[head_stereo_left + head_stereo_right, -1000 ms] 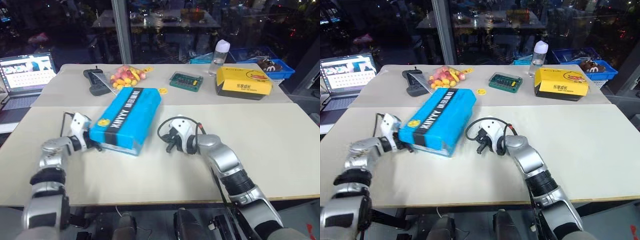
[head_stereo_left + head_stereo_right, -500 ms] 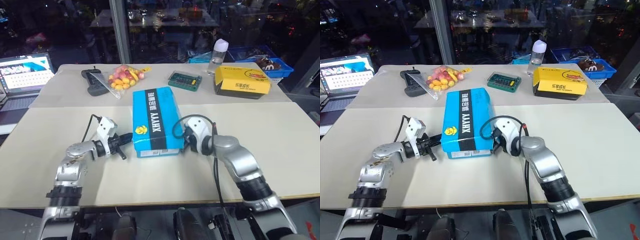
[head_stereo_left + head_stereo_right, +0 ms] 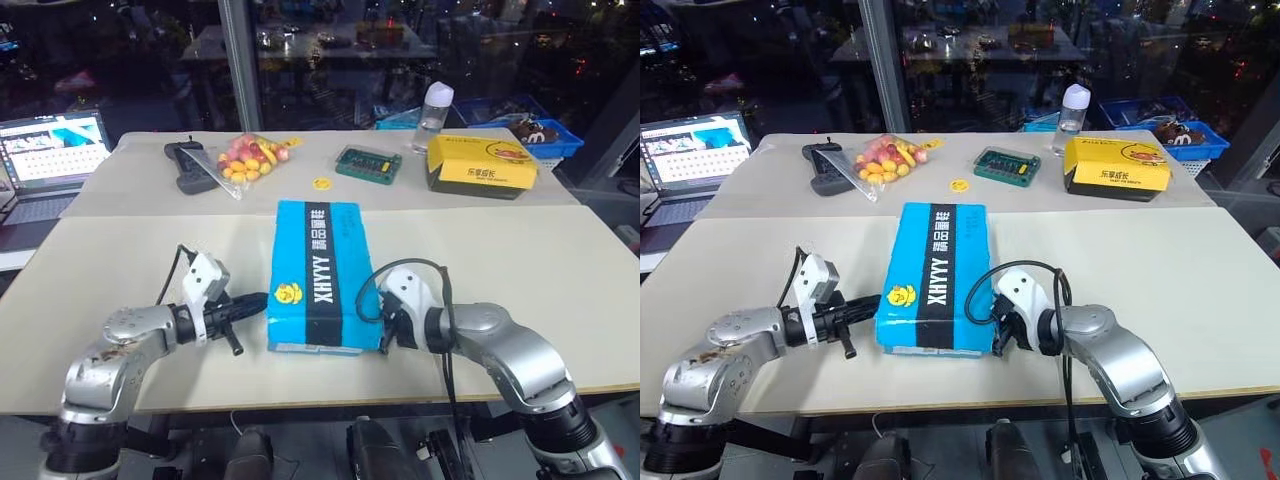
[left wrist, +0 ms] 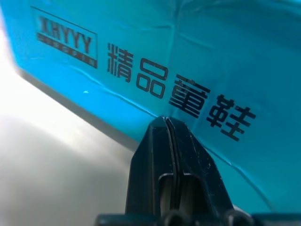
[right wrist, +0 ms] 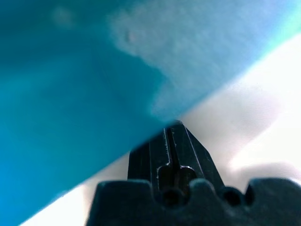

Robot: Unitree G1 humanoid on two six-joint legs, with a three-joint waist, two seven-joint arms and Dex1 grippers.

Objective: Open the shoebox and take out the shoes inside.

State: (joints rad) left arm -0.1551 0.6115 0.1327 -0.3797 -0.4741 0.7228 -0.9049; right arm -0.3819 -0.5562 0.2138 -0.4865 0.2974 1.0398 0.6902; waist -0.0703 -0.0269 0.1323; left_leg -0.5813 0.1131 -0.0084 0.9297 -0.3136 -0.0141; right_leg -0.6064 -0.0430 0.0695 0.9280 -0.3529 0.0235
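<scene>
Shoebox [image 3: 316, 272] got swung from diagonal to end-on at the near table [image 3: 560, 260] edge, left gripper [image 3: 258, 299] and right gripper [image 3: 384, 325] both pinched together flanking it; lid unopened, shoes unseen.

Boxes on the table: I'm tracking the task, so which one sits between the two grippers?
The blue shoebox, lid closed, flanked by both grippers; the yellow box sits far back.

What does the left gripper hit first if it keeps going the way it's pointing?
Most likely the shoebox: the shut left gripper points at its long left side wall, tips right at it. Contact can't be confirmed.
</scene>
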